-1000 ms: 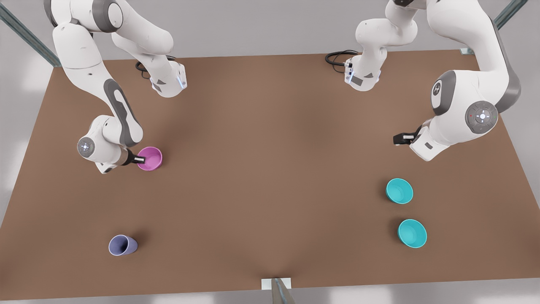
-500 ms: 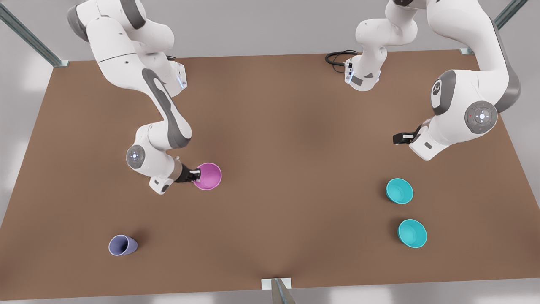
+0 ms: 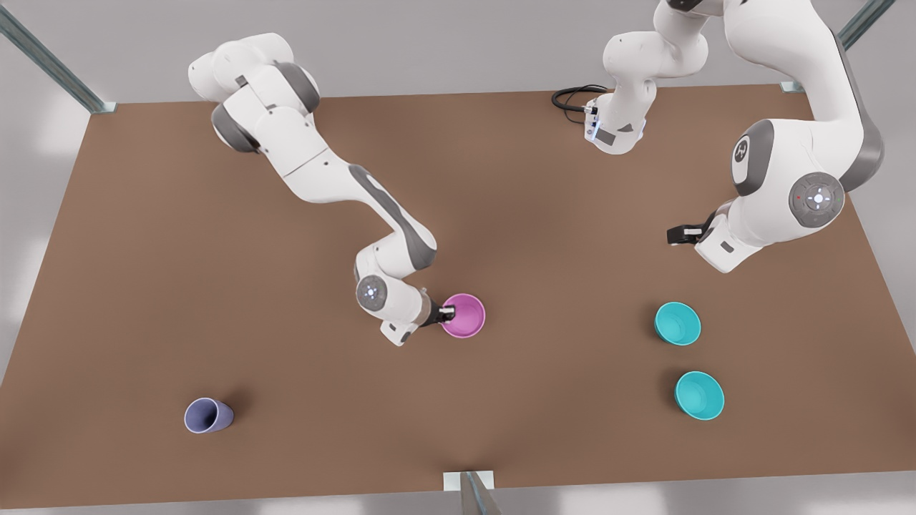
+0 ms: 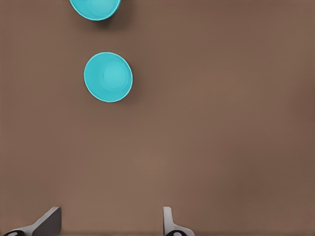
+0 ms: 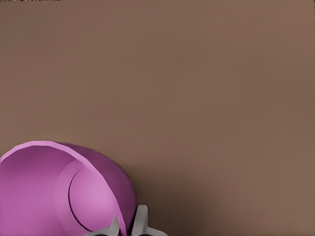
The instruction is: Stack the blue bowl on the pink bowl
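Right gripper, in the front view, pinches the pink bowl by its rim at mid-table; the left gripper hovers spread and empty, the blue bowl beneath it and a turquoise bowl nearby.

Left wrist view: parted fingers, blue bowl beyond.

Right wrist view: fingers clamp the bowl wall.
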You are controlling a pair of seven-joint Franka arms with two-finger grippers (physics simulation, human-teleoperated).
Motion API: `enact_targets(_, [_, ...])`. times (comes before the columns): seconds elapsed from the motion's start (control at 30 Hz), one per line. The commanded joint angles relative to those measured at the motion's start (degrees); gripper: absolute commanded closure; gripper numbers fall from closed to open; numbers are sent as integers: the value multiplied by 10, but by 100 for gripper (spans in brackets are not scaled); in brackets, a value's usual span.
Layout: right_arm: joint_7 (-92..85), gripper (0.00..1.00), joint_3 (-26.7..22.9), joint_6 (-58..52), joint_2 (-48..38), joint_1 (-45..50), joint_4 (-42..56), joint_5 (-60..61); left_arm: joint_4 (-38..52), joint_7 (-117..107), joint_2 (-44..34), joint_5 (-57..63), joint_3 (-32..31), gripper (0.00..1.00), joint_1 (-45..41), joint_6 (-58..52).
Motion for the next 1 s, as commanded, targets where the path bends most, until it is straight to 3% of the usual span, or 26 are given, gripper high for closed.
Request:
enact_targets(0.0, [189,79,0,11,2,0,2,-3,1,0,0,0,1,0,2,2])
enact_targets(0.03, [189,61,0,11,2,-1,2,-4,1,0,0,0,3,0,-2,4])
enact_targets(0.07, [189,4,0,12,2,-1,2,-4,1,0,-1,1,3,0,-3,4])
enact_targets(0.1, [189,0,-1,12,2,-1,2,-3,1,0,-1,1,3,0,-2,6])
enact_targets(0.23, [187,0,0,5,-1,-5,11,0,1,9,1,0,8,0,0,14])
enact_targets(0.3, [189,0,0,-45,-34,-28,16,1,0,131,20,-41,74,0,10,48])
enact_targets(0.37, [162,0,-3,-205,-103,-92,13,-21,1,282,93,-102,145,0,31,116])
enact_targets(0.5, [-25,0,-9,-518,-150,-273,26,-221,1,363,207,-186,146,0,68,254])
enact_targets(0.57, [-119,0,-9,-679,-161,-328,131,-267,-1,371,235,-191,150,0,67,295])
enact_targets(0.77, [-236,0,-9,-710,-369,-314,139,-305,-6,371,292,-240,150,0,67,332])
enact_targets(0.97, [-229,0,-8,-622,-463,-319,4,-291,-16,371,319,-242,150,0,66,332])
